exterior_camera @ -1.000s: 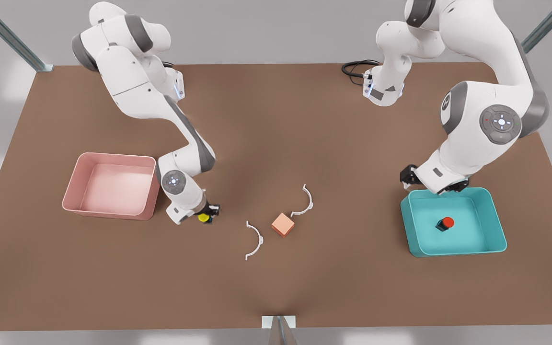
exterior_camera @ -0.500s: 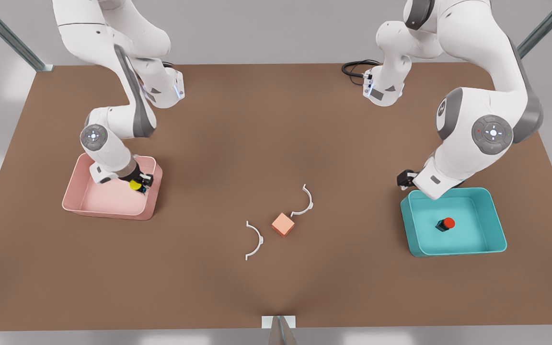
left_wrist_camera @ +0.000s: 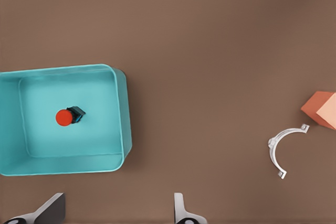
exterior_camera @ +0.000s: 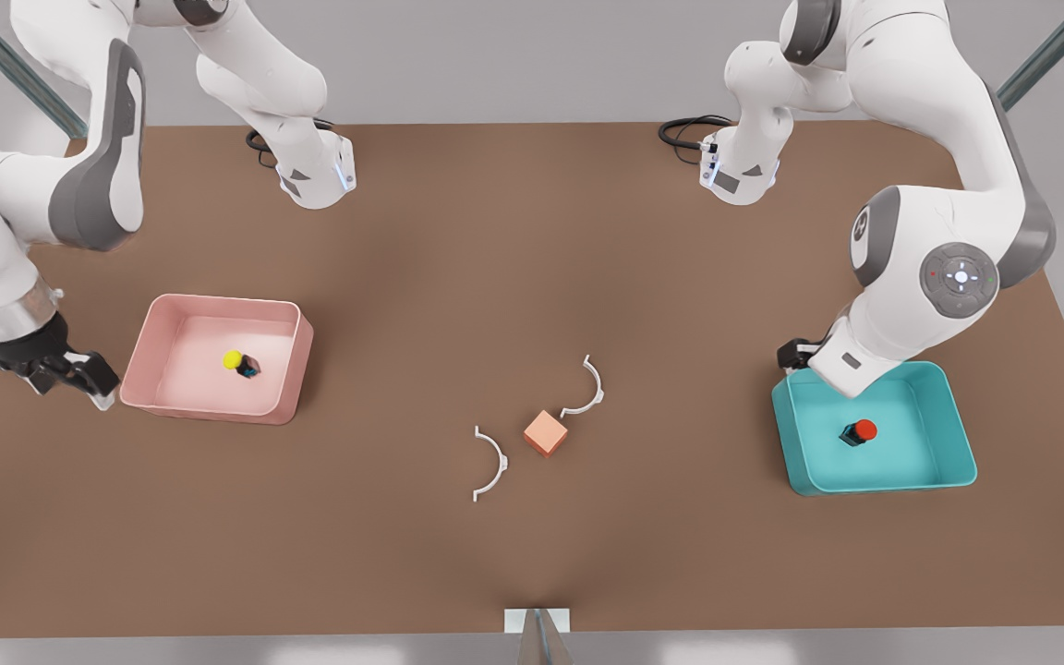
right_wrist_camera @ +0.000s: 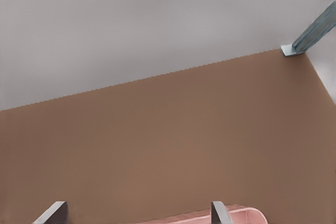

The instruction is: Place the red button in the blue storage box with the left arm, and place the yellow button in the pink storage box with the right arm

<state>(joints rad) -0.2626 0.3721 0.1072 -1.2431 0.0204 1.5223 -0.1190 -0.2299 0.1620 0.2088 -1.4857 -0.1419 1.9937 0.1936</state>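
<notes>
Yellow button (exterior_camera: pixel 238 362) lies tipped in pink storage box (exterior_camera: pixel 149 392), left of frame, cap pointing left. Red button (exterior_camera: pixel 858 431) tipped in blue storage box (exterior_camera: pixel 795 466), cap pointing right. Right hand (exterior_camera: pixel 79 379) released, empty, left of pink box. Left hand (left_wrist_camera: pixel 115 213) spread wide, empty, beside blue box.

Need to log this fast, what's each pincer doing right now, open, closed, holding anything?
Left pincer: open, empty, beside the blue storage box.
Right pincer: open, empty, beside the pink storage box.
</notes>
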